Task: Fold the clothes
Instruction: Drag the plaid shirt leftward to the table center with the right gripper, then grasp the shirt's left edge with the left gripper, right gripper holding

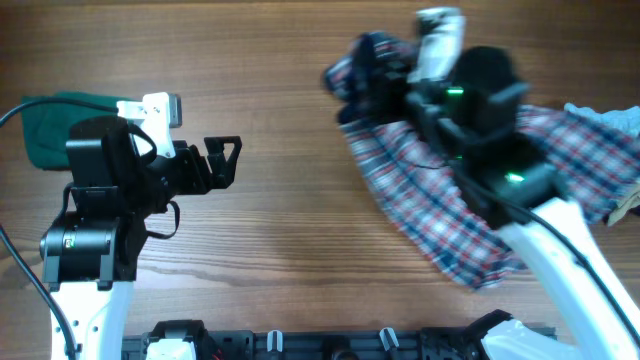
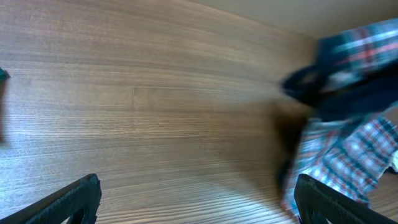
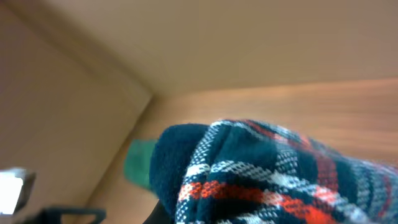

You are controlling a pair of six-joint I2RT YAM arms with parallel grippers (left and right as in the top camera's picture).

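Table [image 1: 300, 90]: wood grain, carries the green cloth and the pale blue fabric.

Plaid garment [image 1: 420, 205]: red, navy and white check. It hangs crumpled and unfolded from the right gripper, above the table, largely beneath the right arm [image 1: 560, 240]. Its navy-trimmed end is bunched into a lump at the far side of the cloth.

Right gripper [image 1: 392, 72]: buried in that bunched end of the plaid garment. In the right wrist view the fabric fills the lower frame directly ahead of the camera and hides the fingers. The claw is clenched on the fabric. Frames are blurred.

Left gripper [image 1: 228, 162]: well apart from the plaid garment, on its left and pointing toward it. Jaws are spread wide with nothing between them. In the left wrist view the fingers [image 2: 68, 202] sit at the bottom corners with bare wood between.

Green cloth [image 1: 45, 125]: farther left of the plaid garment than the left gripper, partly under the left arm [image 1: 95, 240].

Pale blue fabric [image 1: 600, 112]: at the plaid garment's right edge.
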